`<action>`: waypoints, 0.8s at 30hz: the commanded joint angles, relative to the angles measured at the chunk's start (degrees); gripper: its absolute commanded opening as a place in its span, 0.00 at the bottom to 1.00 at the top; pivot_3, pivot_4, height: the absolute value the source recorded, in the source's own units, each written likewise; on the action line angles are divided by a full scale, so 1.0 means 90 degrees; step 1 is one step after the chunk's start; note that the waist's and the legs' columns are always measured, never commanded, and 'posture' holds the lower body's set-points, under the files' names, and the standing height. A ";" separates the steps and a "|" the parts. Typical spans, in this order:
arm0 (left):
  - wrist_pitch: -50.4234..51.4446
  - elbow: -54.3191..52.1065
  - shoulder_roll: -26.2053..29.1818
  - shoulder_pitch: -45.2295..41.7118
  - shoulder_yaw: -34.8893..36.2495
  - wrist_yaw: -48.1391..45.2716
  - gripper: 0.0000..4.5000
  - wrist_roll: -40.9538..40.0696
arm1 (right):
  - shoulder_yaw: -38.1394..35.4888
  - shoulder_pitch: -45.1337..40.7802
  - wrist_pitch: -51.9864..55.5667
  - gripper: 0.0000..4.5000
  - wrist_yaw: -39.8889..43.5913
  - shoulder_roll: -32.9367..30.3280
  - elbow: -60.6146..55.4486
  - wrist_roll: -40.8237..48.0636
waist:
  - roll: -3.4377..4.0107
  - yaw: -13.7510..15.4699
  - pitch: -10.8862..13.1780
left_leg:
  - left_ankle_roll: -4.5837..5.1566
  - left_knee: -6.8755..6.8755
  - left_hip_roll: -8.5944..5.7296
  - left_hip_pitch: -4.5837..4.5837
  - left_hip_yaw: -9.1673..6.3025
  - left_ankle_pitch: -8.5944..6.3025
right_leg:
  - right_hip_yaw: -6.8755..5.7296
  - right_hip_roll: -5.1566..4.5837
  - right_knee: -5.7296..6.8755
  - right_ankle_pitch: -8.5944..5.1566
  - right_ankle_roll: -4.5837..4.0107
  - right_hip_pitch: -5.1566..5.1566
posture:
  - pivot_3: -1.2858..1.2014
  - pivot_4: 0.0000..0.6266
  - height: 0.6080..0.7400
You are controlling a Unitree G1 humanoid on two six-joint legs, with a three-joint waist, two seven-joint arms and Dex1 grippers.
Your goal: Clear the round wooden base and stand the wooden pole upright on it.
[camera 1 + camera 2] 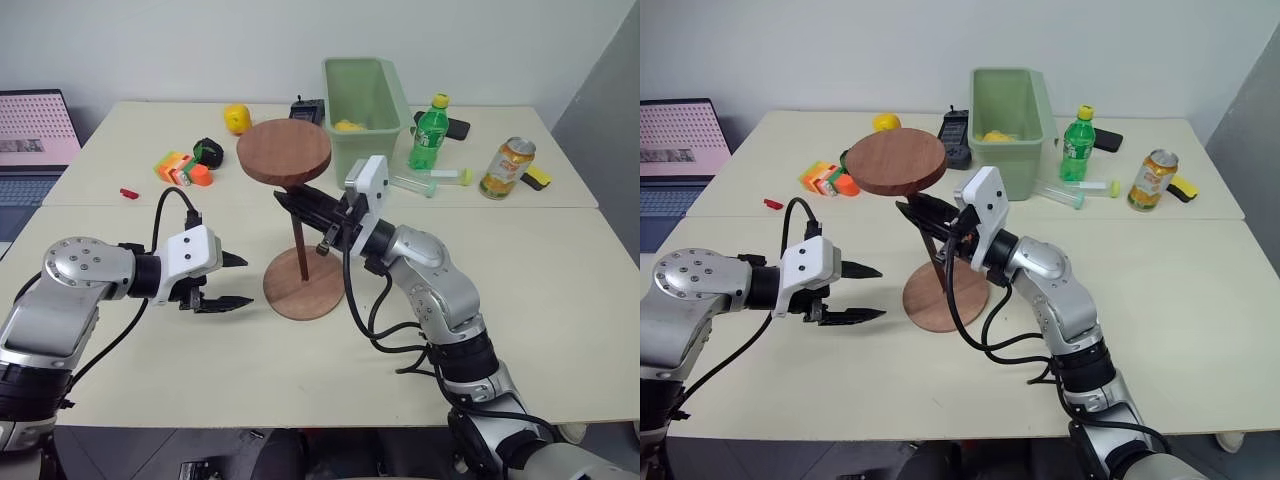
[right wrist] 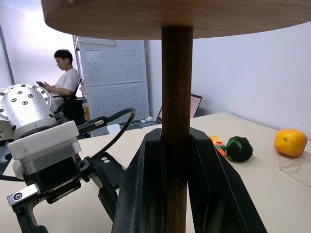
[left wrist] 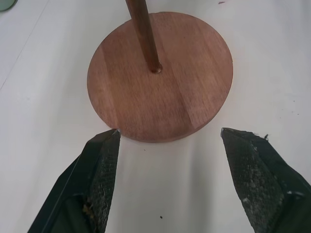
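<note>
laptop cut off by the left eye view's edge

The wooden pole is clamped upright on the round wooden base by the right end effector; the left end effector is held spread nearby.

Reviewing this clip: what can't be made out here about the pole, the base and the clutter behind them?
- Wooden pole: how deep its tip sits in the hole of the round wooden base; the base hides the tip in the left wrist view.
- Green bin: yellow contents, mostly behind its wall.
- Dark device: partly hidden behind the pole's top disc.
- Can: label too small.
</note>
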 commanded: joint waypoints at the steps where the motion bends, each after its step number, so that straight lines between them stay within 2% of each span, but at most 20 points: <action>1: -0.0005 -0.0065 0.0132 0.0003 0.0136 0.0025 0.77 -0.0011 | 0.0021 -0.0001 -0.0218 0.05 -0.0030 0.0060 0.0005 0.0054 | 0.0000 0.0000 0.0000 | 0.0000 0.0000 0.0000 0.0000 -0.0001 0.0000 | -0.0001 0.0000 0.0000 0.0000 0.0000 0.0000 | 0.52 0.24 1.00; 24: -0.0101 0.0029 0.0100 -0.0096 0.0069 -0.0026 0.77 -0.0004 | 0.0255 0.0181 -0.0120 0.05 0.0252 -0.0365 -0.0054 0.0071 | -0.0001 0.0002 -0.0001 | 0.0001 0.0000 0.0000 0.0002 -0.0001 0.0000 | -0.0001 0.0000 0.0001 0.0000 0.0000 0.0001 | 0.52 0.24 1.00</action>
